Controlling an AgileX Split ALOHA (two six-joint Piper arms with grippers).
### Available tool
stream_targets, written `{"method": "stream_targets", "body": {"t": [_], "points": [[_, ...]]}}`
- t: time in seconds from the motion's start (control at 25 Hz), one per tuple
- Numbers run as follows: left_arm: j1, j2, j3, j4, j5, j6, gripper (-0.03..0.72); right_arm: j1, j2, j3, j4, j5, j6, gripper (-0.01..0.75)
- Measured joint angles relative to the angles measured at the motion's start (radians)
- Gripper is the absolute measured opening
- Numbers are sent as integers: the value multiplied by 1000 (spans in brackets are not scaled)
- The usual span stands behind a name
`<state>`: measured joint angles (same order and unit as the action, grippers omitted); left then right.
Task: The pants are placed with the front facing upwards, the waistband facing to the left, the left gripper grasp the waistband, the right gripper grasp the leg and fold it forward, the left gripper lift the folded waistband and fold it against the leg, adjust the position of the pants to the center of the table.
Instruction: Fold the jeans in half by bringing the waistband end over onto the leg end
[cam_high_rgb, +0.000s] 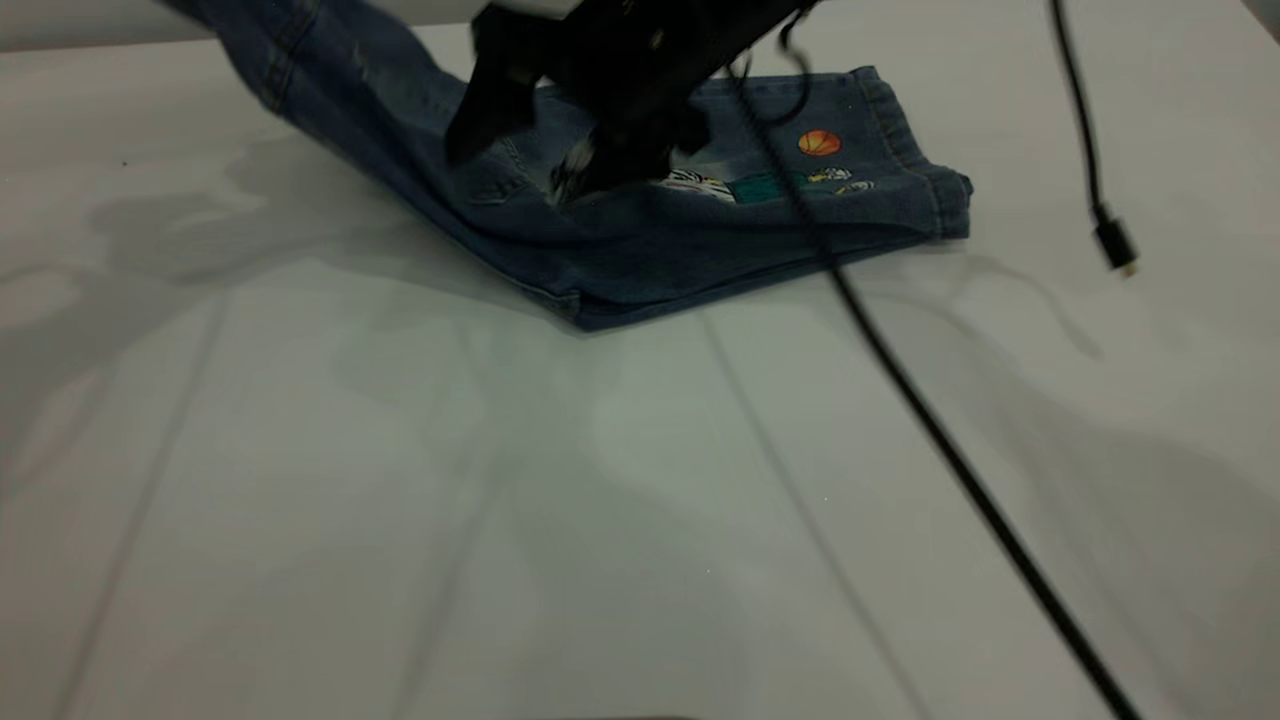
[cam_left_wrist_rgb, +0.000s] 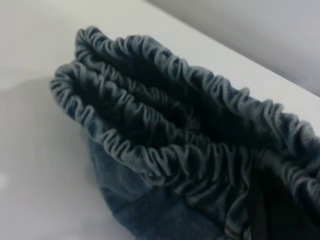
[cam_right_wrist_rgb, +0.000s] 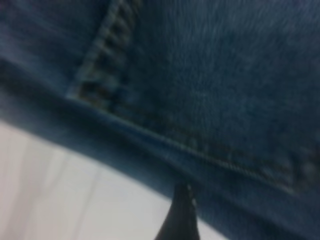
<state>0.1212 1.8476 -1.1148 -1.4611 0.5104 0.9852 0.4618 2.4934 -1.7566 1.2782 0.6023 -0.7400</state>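
The blue denim pants (cam_high_rgb: 700, 240) lie folded lengthwise on the white table (cam_high_rgb: 600, 500), with the hems (cam_high_rgb: 930, 190) at the right. Their left end rises off the table and leaves the exterior view at the top left. In the left wrist view the ruffled waistband (cam_left_wrist_rgb: 165, 150) hangs above the table, and my left gripper (cam_left_wrist_rgb: 260, 200) is shut on it, one dark finger (cam_left_wrist_rgb: 255, 210) buried in the gathers. My right gripper (cam_high_rgb: 525, 160) hovers low over the middle of the pants by a pocket, open. One of its fingers (cam_right_wrist_rgb: 179, 215) shows against the denim's lower edge.
A thick black cable (cam_high_rgb: 930, 420) runs from the right arm across the pants and the table to the lower right. A thin cable with a plug (cam_high_rgb: 1115, 245) dangles at the right. Embroidered patches, one an orange ball (cam_high_rgb: 819, 142), mark the legs.
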Motion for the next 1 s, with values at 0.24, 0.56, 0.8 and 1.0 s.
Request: {"method": "stream_targets", "body": {"t": [0.24, 0.56, 0.8, 1.0], "points": [[-69, -51, 2, 26, 5, 0, 60, 28, 87, -106, -33, 72, 41, 572], [-107, -93, 8, 52, 11, 1, 60, -82, -4, -130, -219, 233, 100, 572], [-235, -104, 8, 53, -4, 22, 60, -216, -141, -133, -241, 281, 99, 572], [-395, -100, 8, 33, -130, 53, 60, -301, -268, -134, -261, 297, 95, 572]]}}
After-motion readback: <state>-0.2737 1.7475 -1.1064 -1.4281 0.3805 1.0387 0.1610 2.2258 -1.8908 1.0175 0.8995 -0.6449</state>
